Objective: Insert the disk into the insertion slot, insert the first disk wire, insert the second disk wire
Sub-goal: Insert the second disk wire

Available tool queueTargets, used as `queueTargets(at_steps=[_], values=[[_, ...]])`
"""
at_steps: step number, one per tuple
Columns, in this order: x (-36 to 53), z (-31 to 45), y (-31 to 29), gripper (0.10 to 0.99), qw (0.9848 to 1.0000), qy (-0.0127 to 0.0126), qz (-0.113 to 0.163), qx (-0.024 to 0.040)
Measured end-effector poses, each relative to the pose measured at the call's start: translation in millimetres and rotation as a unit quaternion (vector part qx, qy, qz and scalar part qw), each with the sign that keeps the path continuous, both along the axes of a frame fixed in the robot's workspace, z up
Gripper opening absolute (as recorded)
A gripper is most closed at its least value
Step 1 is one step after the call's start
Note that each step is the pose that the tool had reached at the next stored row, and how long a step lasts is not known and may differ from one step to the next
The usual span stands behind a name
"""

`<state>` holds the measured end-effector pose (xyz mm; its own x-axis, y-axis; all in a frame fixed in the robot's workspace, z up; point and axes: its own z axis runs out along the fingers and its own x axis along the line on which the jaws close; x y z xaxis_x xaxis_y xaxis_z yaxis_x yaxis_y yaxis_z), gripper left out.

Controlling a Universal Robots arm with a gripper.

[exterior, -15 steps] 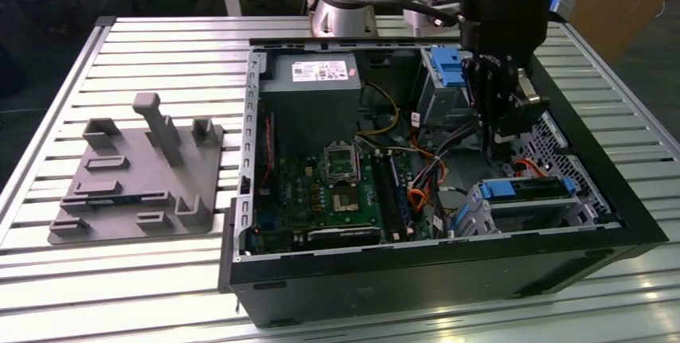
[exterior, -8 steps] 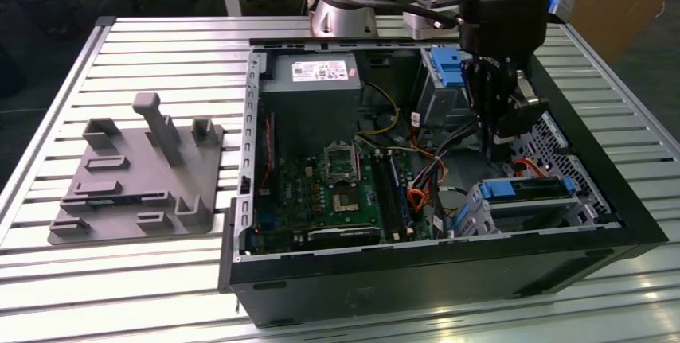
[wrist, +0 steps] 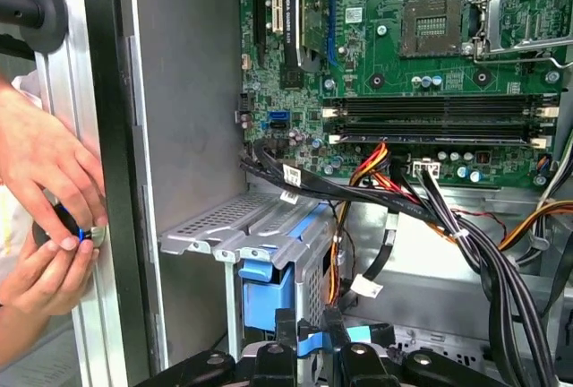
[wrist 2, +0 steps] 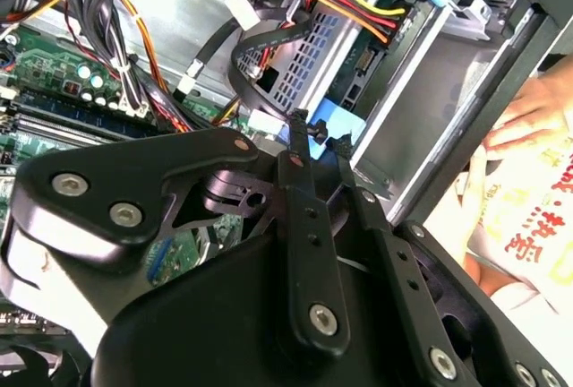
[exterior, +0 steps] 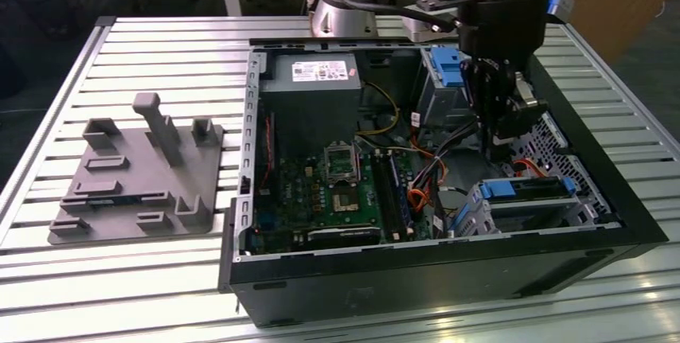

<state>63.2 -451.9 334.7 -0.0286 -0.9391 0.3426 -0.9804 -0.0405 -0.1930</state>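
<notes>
The disk (exterior: 528, 189), silver in its blue carrier, sits inside the insertion slot (exterior: 547, 214), a perforated metal cage at the case's near corner on the exterior view's right. My gripper (exterior: 495, 142) hangs inside the case just beyond the cage. In both wrist views its fingers stand part open in front of a bright blue part of the disk's carrier, near the second disk wire (wrist 2: 255, 69), a dark looped cable. A red-orange cable, the first disk wire (exterior: 521, 166), arcs at the disk's far end.
The open computer case (exterior: 425, 267) lies on a slatted metal table, with a grey fixture plate (exterior: 133, 192) at the exterior view's left. A person's hands (wrist: 49, 199) hold a small dark object beyond the case's outer edge. Bundled cables (wrist: 466, 244), the motherboard (exterior: 340, 200) and a grey power supply (exterior: 314, 72) crowd the inside.
</notes>
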Motion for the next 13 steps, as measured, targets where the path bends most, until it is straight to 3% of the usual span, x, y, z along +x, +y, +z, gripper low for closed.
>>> queueTargets(at_steps=[6,13], values=[[-2.8,10.0,0.0,0.263,1.0000,0.0000,0.000,0.0000],[-3.8,10.2,-4.5,0.263,1.0000,0.0000,0.000,0.0000]])
